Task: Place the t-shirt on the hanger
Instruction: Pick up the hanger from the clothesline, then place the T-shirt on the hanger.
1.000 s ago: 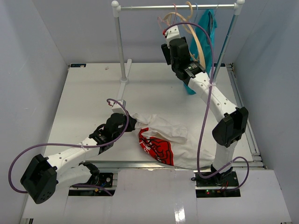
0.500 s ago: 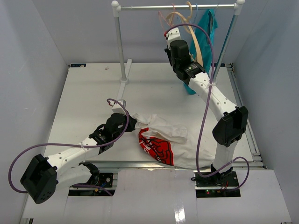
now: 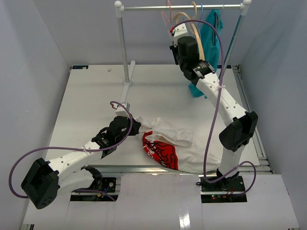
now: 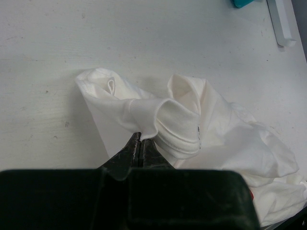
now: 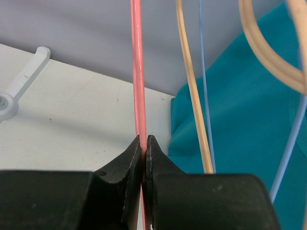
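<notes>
The t-shirt (image 3: pixel 172 143) lies crumpled on the flat white counter (image 3: pixel 91 91), close to its front edge and between the two arm bases. It is soft white fabric thrown into loose folds. Its red print is bent over on itself, so only part shows and its outline is hard to make out. The left tool (image 4: pixel 140 143) is clenched on the shirt's left end, its black jaws pressed together on a rolled, stitched edge. Whether that edge is the collar or a sleeve cannot be told from the left wrist view. A small fabric loop (image 4: pixel 111 86) sticks up from the fold just behind it. The hanger (image 5: pixel 139 72) hangs on the rail (image 3: pixel 158 7) at the back of the counter, a slim bar carried on white tubular posts with round caps. The right tool (image 5: pixel 144 143) is clenched on the hanger's thin, smooth pink wire. In the right wrist view this wire runs straight up the frame and is cut off at the top, so its hook is out of sight there. From above, the pink wire is faint against the pale wall and largely hidden behind the right arm. Just beside it hang a curved tan wooden hanger (image 5: pixel 192 96) and a thin blue wire (image 5: pixel 204 72), both in front of a teal garment (image 5: pixel 249 129).
</notes>
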You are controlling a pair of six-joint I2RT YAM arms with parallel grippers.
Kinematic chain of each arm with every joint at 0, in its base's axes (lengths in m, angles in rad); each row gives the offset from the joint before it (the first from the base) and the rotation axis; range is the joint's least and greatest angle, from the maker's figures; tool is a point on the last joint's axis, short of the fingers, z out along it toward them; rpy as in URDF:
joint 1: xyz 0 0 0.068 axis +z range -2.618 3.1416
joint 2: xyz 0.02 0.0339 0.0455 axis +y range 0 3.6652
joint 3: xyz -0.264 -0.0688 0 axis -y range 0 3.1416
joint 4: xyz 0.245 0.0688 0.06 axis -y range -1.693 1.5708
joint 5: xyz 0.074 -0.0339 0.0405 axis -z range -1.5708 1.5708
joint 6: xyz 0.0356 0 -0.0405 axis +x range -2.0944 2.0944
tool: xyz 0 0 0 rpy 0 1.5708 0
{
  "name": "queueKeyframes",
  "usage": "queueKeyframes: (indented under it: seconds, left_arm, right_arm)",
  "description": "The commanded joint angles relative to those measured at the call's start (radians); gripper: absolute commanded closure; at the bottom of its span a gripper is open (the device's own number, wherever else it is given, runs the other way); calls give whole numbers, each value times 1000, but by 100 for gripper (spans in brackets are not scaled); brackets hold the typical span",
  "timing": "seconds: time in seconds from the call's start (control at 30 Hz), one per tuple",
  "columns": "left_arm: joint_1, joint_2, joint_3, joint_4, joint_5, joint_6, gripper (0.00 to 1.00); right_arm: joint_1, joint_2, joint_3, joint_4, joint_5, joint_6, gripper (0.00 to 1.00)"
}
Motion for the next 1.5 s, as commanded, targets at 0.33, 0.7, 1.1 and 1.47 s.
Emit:
queueKeyframes:
  seconds: [0.33,0.7,1.1,1.47]
  left_arm:
    - [-3,22,23,9,-9,-23,100]
    - [9,10,33,-33,-52,-30,100]
    - [26,22,54,-101,-140,-45,100]
    - [30,38,59,-93,-137,-32,100]
  right_arm:
    - [26,-320,-290,-38,-114,67,92]
    - [468,-655,-770,-197,102,281,92]
    - [561,-1127,-1098,-318,1,439,92]
    - [562,-1273,-1189,-306,-319,423,92]
